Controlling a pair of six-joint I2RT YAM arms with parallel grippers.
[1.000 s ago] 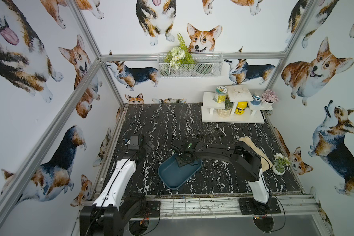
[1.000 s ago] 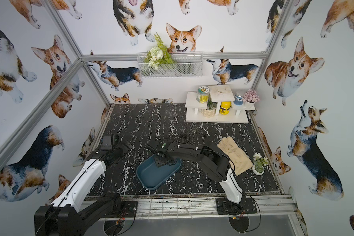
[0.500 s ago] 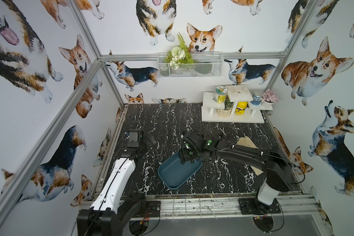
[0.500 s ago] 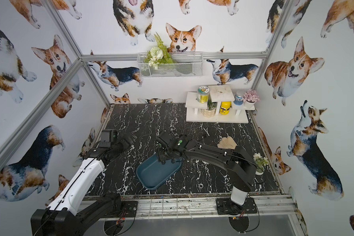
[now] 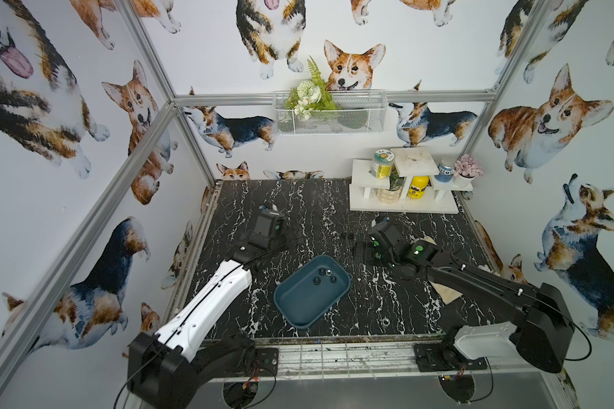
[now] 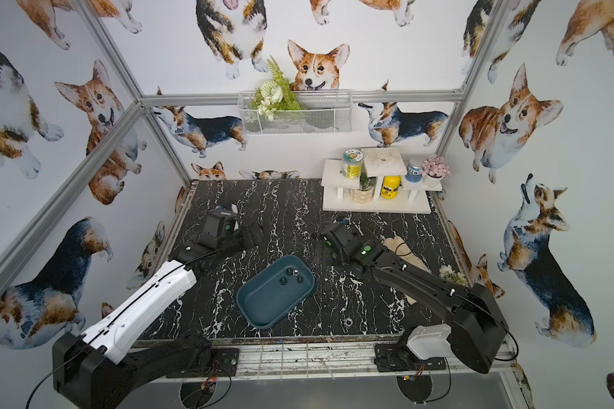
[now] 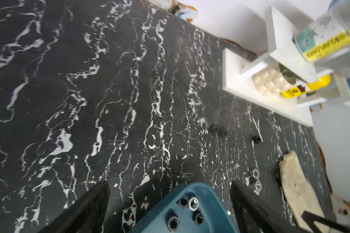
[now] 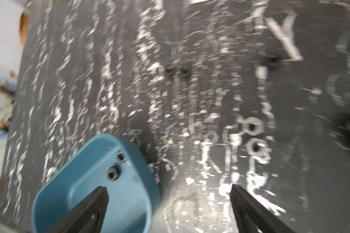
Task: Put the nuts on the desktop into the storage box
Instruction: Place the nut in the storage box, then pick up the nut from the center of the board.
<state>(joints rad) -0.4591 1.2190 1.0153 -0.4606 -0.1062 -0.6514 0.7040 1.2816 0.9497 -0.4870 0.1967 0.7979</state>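
Lying nearest the front edge of the table [image 5: 334, 198], one silver nut [image 5: 385, 321] waits alone. Next comes the box [image 5: 300, 304], holding four nuts [image 5: 325, 275] at its far end; its long axis runs diagonally, near-left to far-right. Beyond it, two silver nuts [image 8: 253, 137] and three black ones [image 7: 217, 129] remain loose (roughly six left). The left gripper [image 7: 170, 201] and right gripper [image 8: 168, 201] both gape wide, empty.
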